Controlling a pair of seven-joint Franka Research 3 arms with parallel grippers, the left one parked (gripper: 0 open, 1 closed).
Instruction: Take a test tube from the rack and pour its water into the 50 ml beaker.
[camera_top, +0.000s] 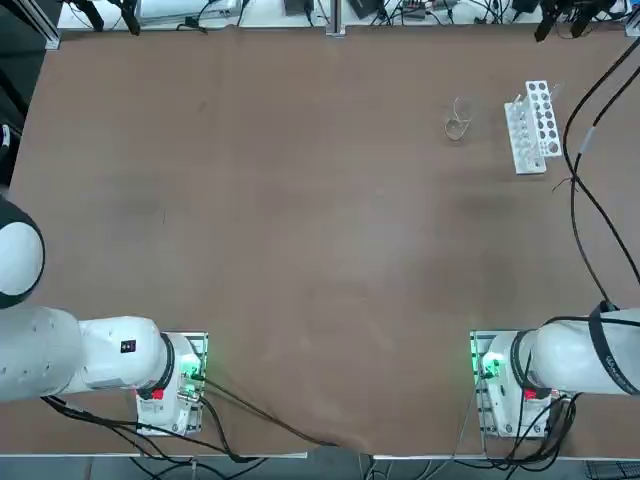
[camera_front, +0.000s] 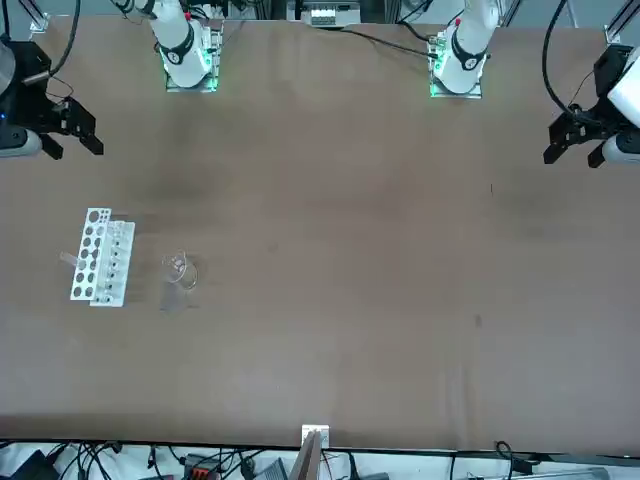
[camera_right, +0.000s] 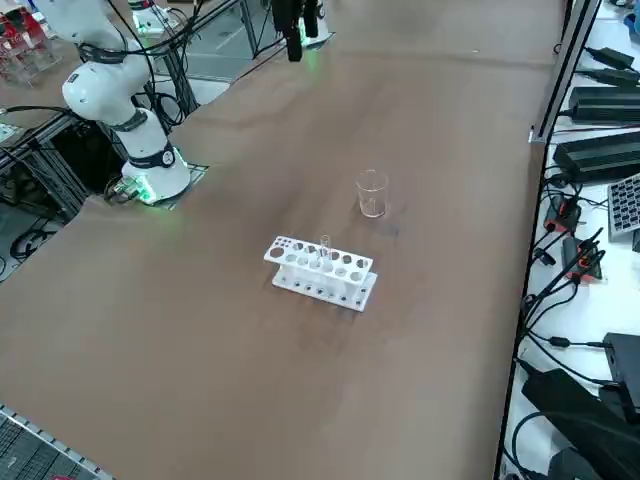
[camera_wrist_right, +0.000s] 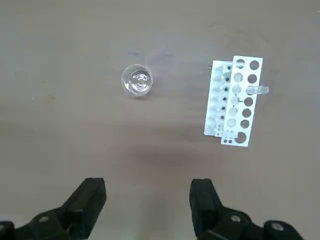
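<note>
Brown and matte, the table fills every view, with cables and equipment along its edges.

From overhead, going left to right, the 50 ml beaker stands in the far right part of the table, and the rack lies just to its right, the two apart with bare tabletop between them. This view shows the right arm's base and shoulder and, at the top edge, its fingers.

The front view reverses the order: the rack is at the left and the beaker to its right. Here the right gripper shows at the left edge, dark, raised over the table and well apart from the rack, on the robot's side of it.

Only the side view shows the test tube as upright, its top rising above the rack's upper tier. The beaker stands beyond it.

The wrist view looks straight down: beaker, then rack, with the test tube seated in a hole of the outer row. The right gripper has its two black fingers spread wide and holds nothing; both objects lie ahead of it, untouched.

Counted: one beaker, one rack, one test tube visible. Water cannot be made out.
</note>
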